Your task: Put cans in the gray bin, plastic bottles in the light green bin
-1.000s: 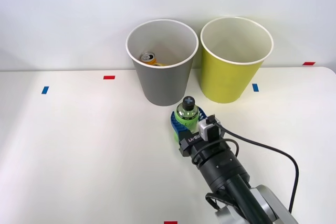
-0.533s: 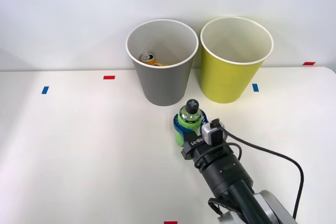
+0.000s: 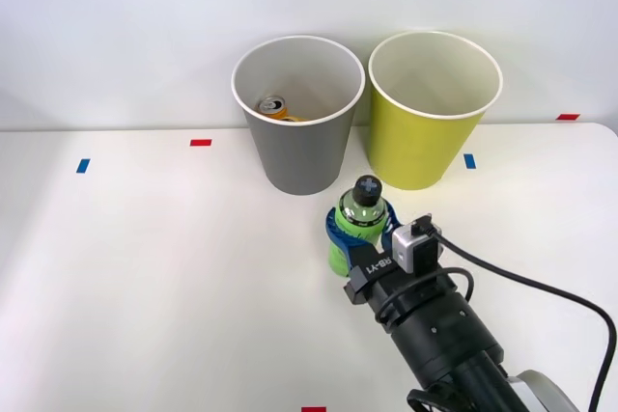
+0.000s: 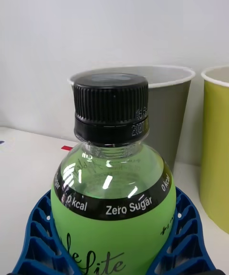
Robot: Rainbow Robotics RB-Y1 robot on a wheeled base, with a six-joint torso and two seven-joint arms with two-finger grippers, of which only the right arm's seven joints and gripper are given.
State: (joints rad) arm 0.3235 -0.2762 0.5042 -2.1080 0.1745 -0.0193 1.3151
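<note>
My right gripper (image 3: 355, 231) is shut on the plastic bottle (image 3: 358, 223), a small clear one with a bright green label and a black cap. It is held upright in front of the two bins. In the right wrist view the bottle (image 4: 112, 184) sits between the blue ribbed fingers (image 4: 36, 237). The gray bin (image 3: 297, 114) stands behind at the left with the orange-yellow can (image 3: 275, 107) lying inside it. To its right stands the light green bin (image 3: 434, 108), whose inside looks bare. Both the gray bin (image 4: 167, 108) and the light green bin (image 4: 215, 146) rise behind the bottle.
Both bins stand at the back of the white table (image 3: 145, 267), against a white wall. Small blue and red tape marks (image 3: 200, 142) dot the tabletop. A black cable (image 3: 521, 282) loops from my wrist to the right.
The gripper has carried the bottle up and a little to the right over the last second, and the arm has come further into view.
</note>
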